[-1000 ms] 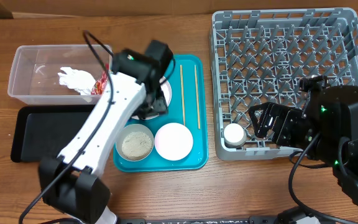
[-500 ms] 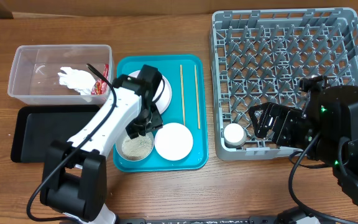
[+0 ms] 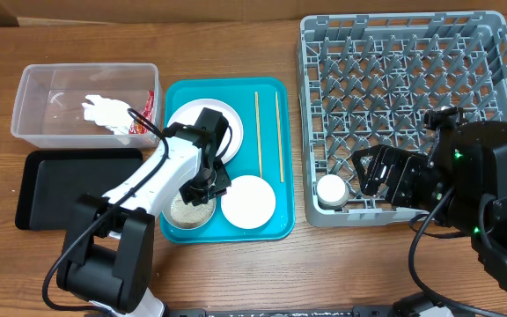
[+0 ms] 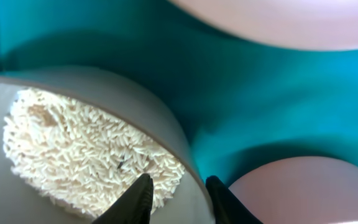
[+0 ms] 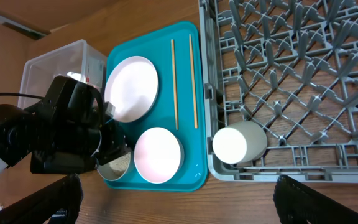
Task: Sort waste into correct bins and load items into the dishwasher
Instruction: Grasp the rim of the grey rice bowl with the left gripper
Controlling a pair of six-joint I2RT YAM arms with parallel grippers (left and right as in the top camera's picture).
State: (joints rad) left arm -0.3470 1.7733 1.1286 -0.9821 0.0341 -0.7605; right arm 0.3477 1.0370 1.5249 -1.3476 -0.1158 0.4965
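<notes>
My left gripper (image 3: pixel 202 183) is open, its fingers (image 4: pixel 180 198) straddling the right rim of the grey bowl of rice (image 4: pixel 73 149), one finger on the rice, one outside. That bowl (image 3: pixel 190 208) sits on the teal tray's front left, beside an empty white bowl (image 3: pixel 247 201). The white plate (image 3: pixel 218 123) and two chopsticks (image 3: pixel 258 132) lie behind them. The small white cup (image 3: pixel 331 189) lies in the grey dish rack (image 3: pixel 403 97). My right gripper (image 5: pixel 176 186) is wide open and empty above the rack's front left corner. The napkin (image 3: pixel 104 110) and red wrapper (image 3: pixel 146 110) lie in the clear tub (image 3: pixel 33 88).
The black tray (image 3: pixel 60 189) lies in front of the tub, left of the teal tray (image 3: pixel 275 224). My left arm reaches across the teal tray's left edge. The rack fills the right side of the wooden table.
My left gripper has moved from beside the tub, over the plate, toward the front, and come down on the rice bowl's rim. The right arm has not moved.
</notes>
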